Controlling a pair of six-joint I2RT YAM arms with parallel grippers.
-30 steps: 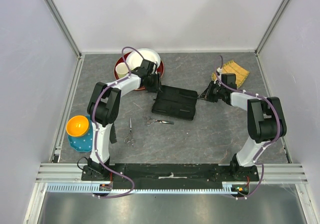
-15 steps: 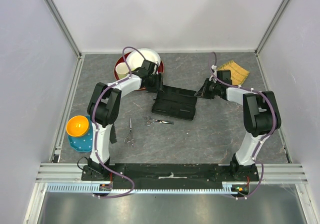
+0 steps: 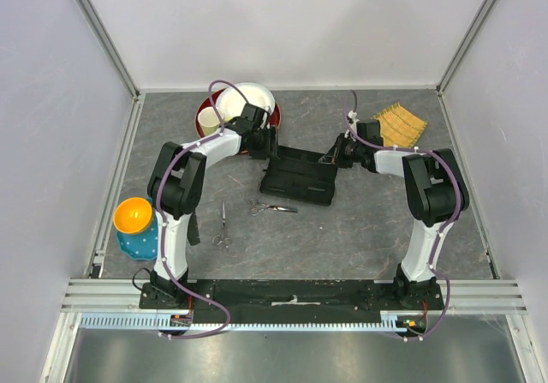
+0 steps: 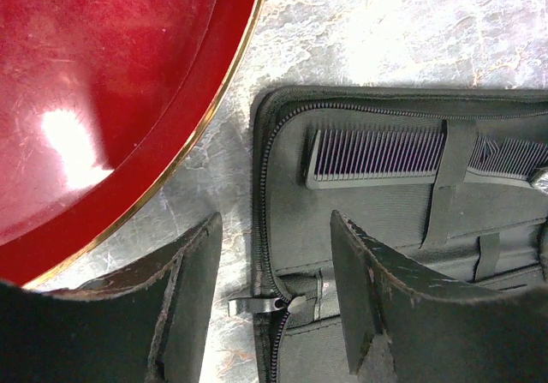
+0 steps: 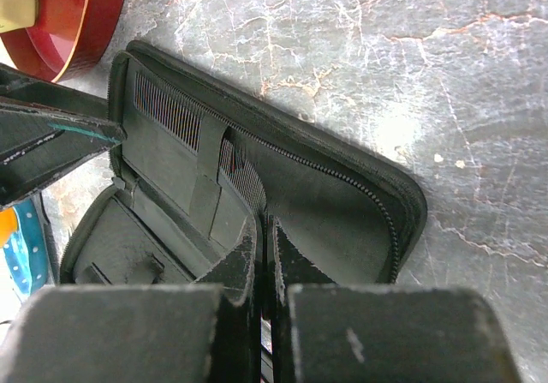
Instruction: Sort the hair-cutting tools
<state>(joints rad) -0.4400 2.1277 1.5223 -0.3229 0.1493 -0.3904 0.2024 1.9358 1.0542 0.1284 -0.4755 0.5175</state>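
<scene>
Comb (image 4: 377, 153) tucked under the strap of the open case (image 4: 385, 229).
Your left gripper (image 4: 274, 306) hangs spread wide over the case's zipper corner, just beside the comb's teeth. Your right gripper (image 5: 264, 272) is pinched nearly closed at the comb's far end, apparently gripping it, though its fingers hide the contact. Scissors (image 3: 274, 206) lie on the table (image 3: 360, 229) just before the case, a second pair (image 3: 222, 227) farther left.
</scene>
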